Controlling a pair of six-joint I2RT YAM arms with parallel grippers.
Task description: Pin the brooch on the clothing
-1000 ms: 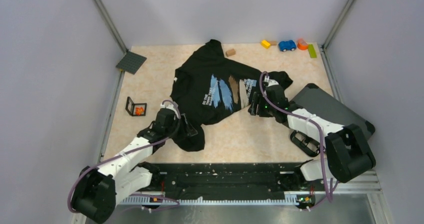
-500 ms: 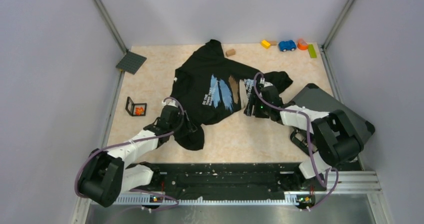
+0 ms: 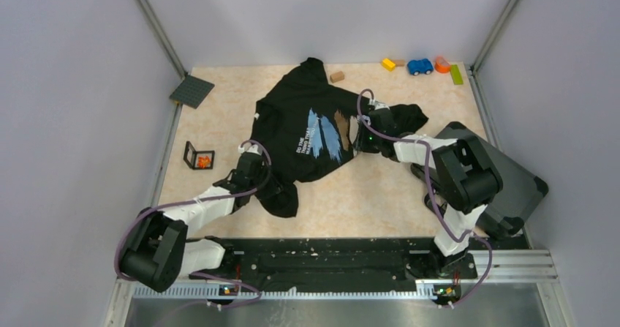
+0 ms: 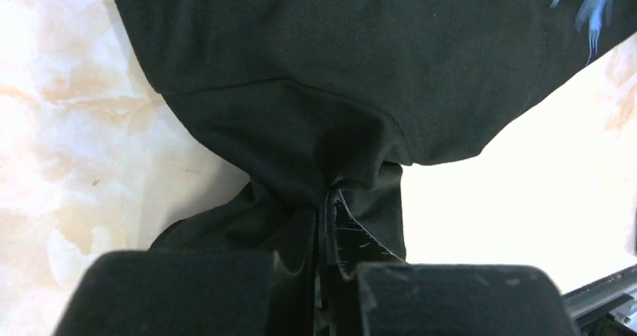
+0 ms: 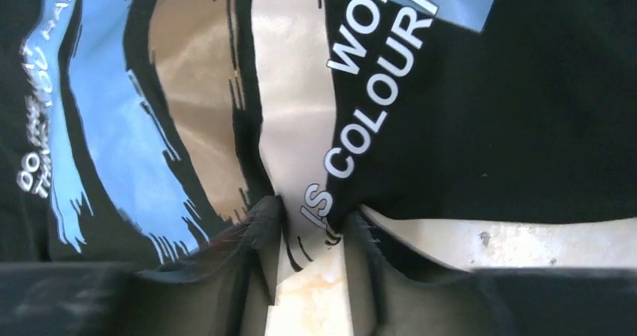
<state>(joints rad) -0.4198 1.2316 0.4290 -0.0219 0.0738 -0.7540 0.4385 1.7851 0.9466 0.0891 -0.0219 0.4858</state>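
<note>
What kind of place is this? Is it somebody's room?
Probably not a home: it looks like a robot test bench. Plain grey walls box in the table, and two robot arms work on a T-shirt beside scattered toys.
</note>
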